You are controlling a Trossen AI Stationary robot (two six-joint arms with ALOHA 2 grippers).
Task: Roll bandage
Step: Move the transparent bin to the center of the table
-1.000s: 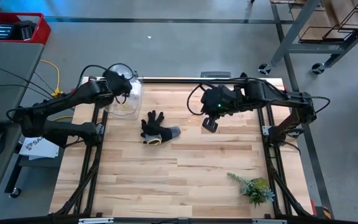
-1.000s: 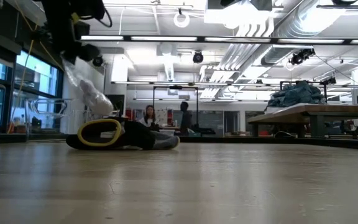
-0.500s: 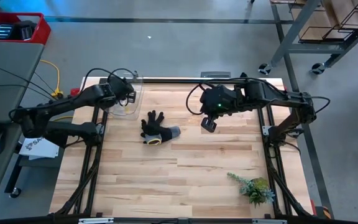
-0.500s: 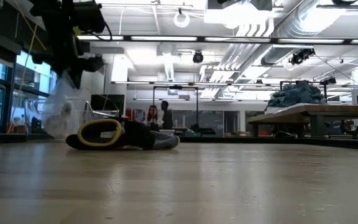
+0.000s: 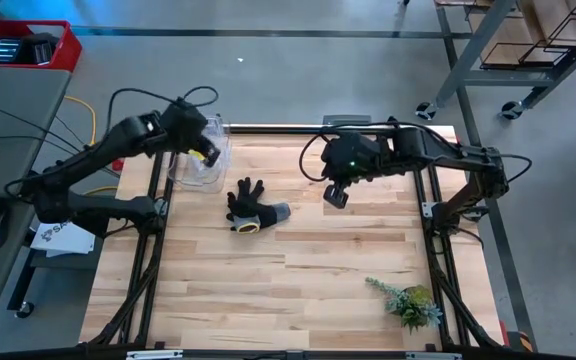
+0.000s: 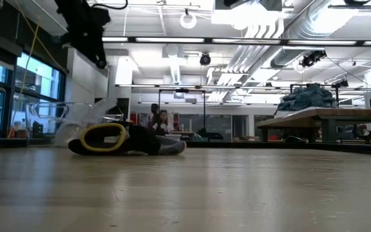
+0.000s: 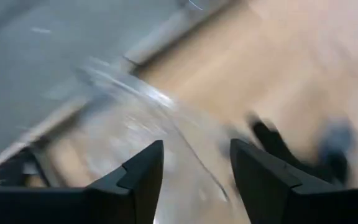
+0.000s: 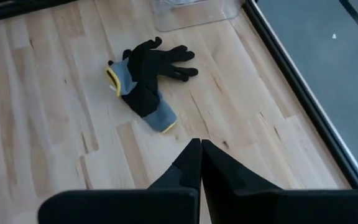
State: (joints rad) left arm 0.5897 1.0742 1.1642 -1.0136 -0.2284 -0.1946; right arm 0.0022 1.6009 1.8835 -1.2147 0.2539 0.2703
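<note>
I cannot tell where the bandage is; no white strip shows plainly on the desk (image 5: 318,270). A clear plastic bag (image 5: 196,168) lies at the far left corner of the desk. The left claw (image 5: 205,151) hangs above the bag, its fingers (image 7: 135,180) apart with nothing between them. A black-and-grey glove (image 5: 251,208) lies just beside the bag, nearer the middle. The right claw (image 5: 336,195) hovers over the desk to the right of the glove, pinched closed and empty. A small green plant (image 5: 408,300) lies well apart, near the front right.
</note>
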